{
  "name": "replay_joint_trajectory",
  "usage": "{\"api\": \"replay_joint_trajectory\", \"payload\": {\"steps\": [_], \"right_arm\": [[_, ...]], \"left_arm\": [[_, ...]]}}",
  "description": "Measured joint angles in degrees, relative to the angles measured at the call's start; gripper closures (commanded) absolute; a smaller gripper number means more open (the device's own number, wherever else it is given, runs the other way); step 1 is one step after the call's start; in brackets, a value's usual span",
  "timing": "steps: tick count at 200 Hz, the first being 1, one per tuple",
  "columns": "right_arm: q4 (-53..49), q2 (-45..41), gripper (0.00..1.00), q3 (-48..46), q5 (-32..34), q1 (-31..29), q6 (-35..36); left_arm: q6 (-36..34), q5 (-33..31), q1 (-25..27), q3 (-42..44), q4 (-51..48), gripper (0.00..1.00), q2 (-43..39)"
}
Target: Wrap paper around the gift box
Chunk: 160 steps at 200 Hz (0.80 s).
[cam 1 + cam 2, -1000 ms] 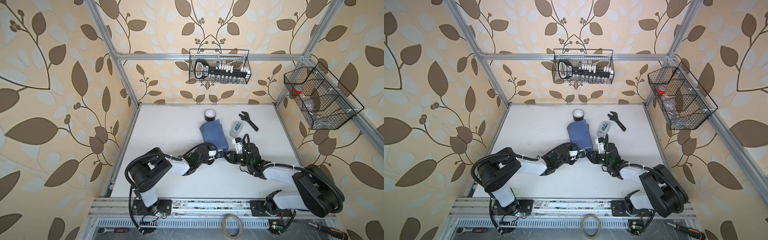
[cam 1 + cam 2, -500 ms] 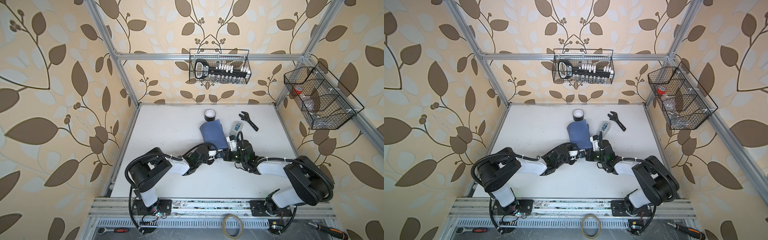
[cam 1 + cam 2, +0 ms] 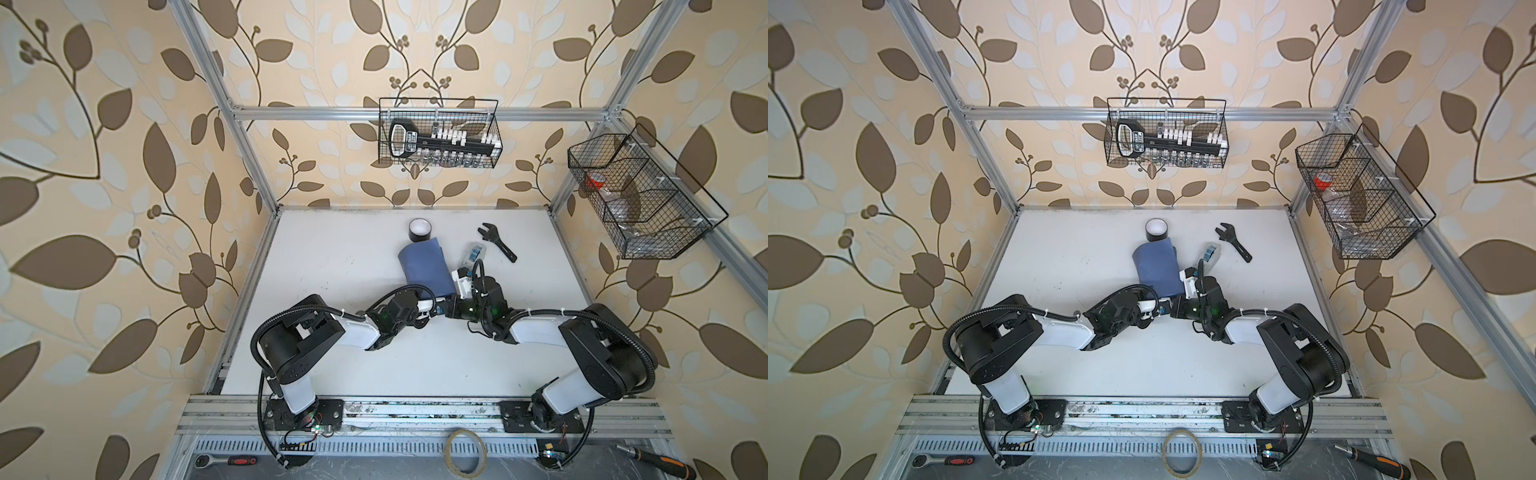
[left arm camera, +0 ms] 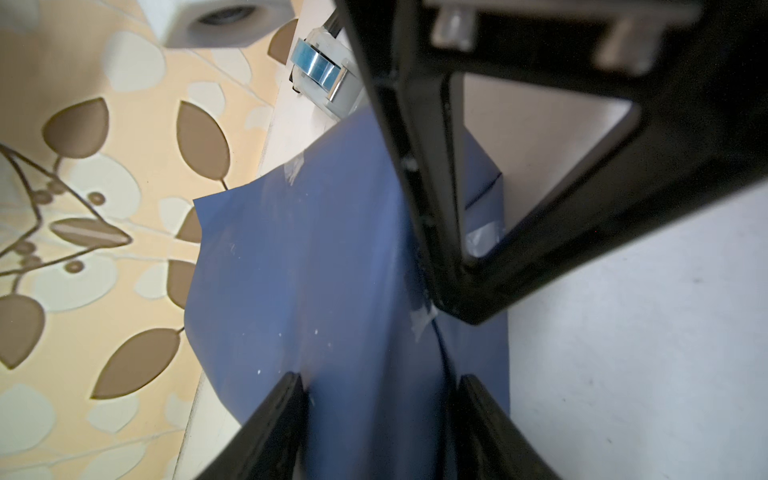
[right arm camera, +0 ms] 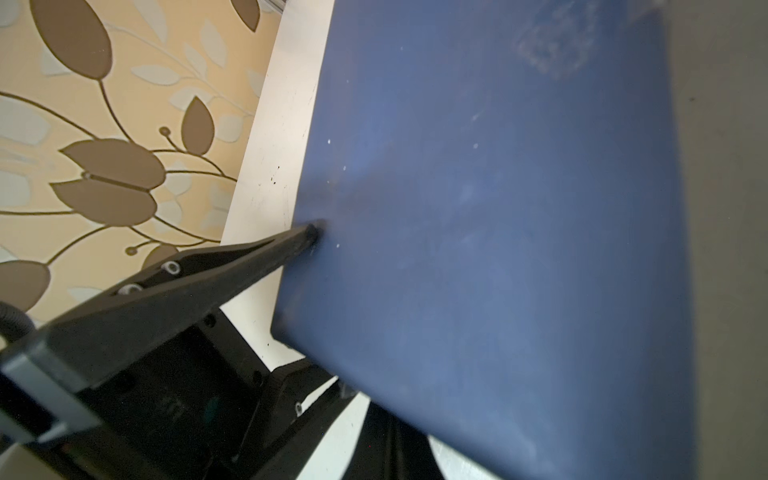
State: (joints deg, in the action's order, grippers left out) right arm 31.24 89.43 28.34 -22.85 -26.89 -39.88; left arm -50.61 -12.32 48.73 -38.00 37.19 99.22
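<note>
**In both top views:** the paper [image 3: 424, 266], slate-blue, is lying folded over the hidden gift box, touching the tape roll [image 3: 419, 229].

**Left wrist:** the left gripper [image 4: 380, 382] is clamping the bundle's end farthest from the roll. The right gripper [image 4: 457, 313], pressed together, is pushing on the seam.

**Right wrist:** the paper is looking thin, light and likely crease-prone, so gripping over the stiff box edges seems safest.
</note>
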Motion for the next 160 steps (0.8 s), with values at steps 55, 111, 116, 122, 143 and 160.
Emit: {"api": "replay_joint_trajectory", "payload": {"steps": [55,111,116,122,143,160], "right_arm": [[0.0,-0.28,0.97,0.0,-0.39,0.02,-1.25],[0.0,-1.7,0.97,0.0,-0.94,0.02,-1.92],[0.0,-1.7,0.97,0.0,-0.94,0.02,-1.92],[0.0,-1.7,0.97,0.0,-0.94,0.02,-1.92],[0.17,-1.64,0.97,0.0,-0.96,0.02,-1.95],[0.7,-1.29,0.97,0.0,-1.18,0.02,-2.12]], "left_arm": [[0.0,-0.09,0.0,-0.02,0.02,0.41,0.04],[0.31,-0.2,-0.07,-0.17,-0.04,0.41,0.15],[0.31,-0.2,-0.07,-0.17,-0.04,0.41,0.15],[0.31,-0.2,-0.07,-0.17,-0.02,0.41,0.15],[0.39,-0.2,-0.07,-0.17,-0.02,0.41,0.15],[0.46,-0.2,-0.07,-0.17,-0.02,0.41,0.15]]}}
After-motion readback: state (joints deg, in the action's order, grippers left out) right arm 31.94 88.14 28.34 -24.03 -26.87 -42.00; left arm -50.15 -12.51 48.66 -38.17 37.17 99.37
